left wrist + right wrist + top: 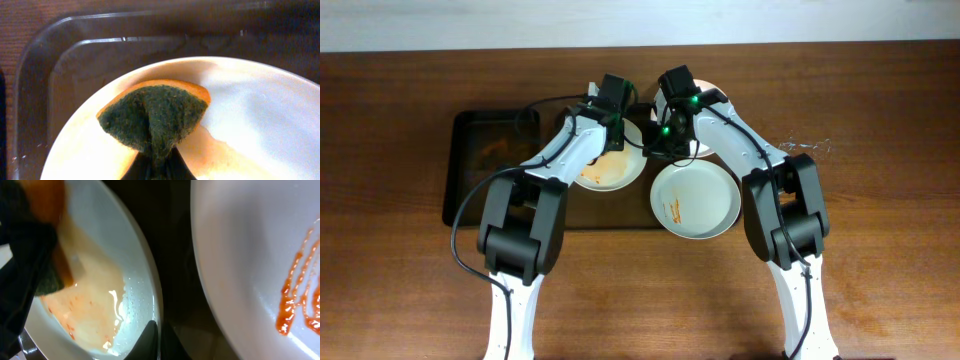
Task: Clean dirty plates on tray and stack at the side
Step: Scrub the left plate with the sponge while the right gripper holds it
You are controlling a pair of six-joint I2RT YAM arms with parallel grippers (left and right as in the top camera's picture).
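Observation:
A white plate smeared with orange sauce lies on the brown tray. My left gripper is shut on a green-and-orange sponge and presses it on this plate. My right gripper is shut on the plate's right rim, one finger inside and one outside. A second plate with red sauce streaks lies at the front right. A third plate is mostly hidden under my right arm.
An orange smear lies on the brown tray to the left of the plates. A crumpled clear scrap lies on the wooden table at the right. The brown tray's rim runs close behind the sponge.

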